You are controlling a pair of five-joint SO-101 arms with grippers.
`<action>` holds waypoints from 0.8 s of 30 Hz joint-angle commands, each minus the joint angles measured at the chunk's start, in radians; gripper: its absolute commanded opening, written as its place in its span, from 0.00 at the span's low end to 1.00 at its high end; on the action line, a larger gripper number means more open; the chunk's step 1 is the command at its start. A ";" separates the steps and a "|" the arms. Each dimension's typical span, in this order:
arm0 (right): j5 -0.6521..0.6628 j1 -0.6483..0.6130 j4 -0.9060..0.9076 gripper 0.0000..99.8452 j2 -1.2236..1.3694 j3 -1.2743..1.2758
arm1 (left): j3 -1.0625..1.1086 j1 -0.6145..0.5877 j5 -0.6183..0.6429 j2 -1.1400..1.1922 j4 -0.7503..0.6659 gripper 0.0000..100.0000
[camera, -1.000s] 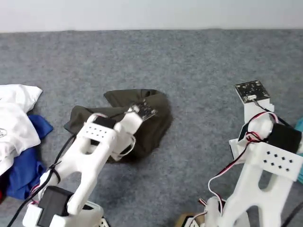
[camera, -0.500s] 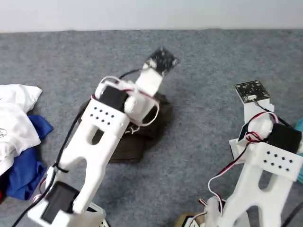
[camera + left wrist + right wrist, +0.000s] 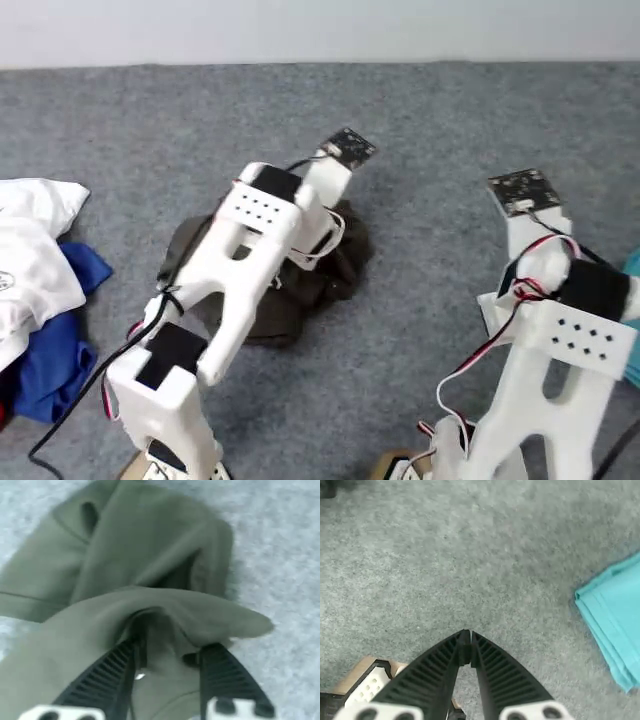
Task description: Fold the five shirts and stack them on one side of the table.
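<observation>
Your left tool (image 3: 170, 652) is letting go of a raised fold of the olive shirt (image 3: 150, 545), which lies bunched in the middle of the surface (image 3: 450, 120), directly beneath it. Your right tool (image 3: 470, 647), closed and empty, sits well apart toward the right edge.

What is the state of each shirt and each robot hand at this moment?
left hand: opening, letting go of a fold of the green shirt
green shirt: bunched up, not folded flat
right hand: shut, holding nothing
teal shirt: folded, lying flat
white shirt: crumpled
blue shirt: crumpled, partly under the white shirt
</observation>
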 commanded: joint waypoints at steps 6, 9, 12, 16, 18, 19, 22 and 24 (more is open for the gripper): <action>-0.097 -0.346 -0.013 0.01 -0.013 -0.011 | -0.120 -0.252 -0.014 -0.135 0.012 0.18; -0.146 -0.483 -0.058 0.01 -0.001 -0.009 | -0.111 -0.345 -0.012 -0.161 0.017 0.18; -0.152 -0.578 -0.081 0.01 0.064 -0.011 | -0.094 -0.399 -0.015 -0.158 0.049 0.18; -0.152 -0.639 -0.096 0.01 0.177 -0.077 | -0.036 -0.425 -0.020 -0.157 0.044 0.18; -0.152 -0.664 -0.096 0.01 0.237 -0.160 | -0.031 -0.442 -0.020 -0.157 0.048 0.18; -0.152 -0.676 -0.096 0.01 0.266 -0.209 | -0.031 -0.454 -0.020 -0.158 0.049 0.18; -0.153 -0.719 -0.091 0.01 0.374 -0.353 | -0.031 -0.509 -0.020 -0.164 0.049 0.18; -0.157 -0.750 -0.085 0.01 0.453 -0.433 | -0.031 -0.548 -0.020 -0.163 0.049 0.18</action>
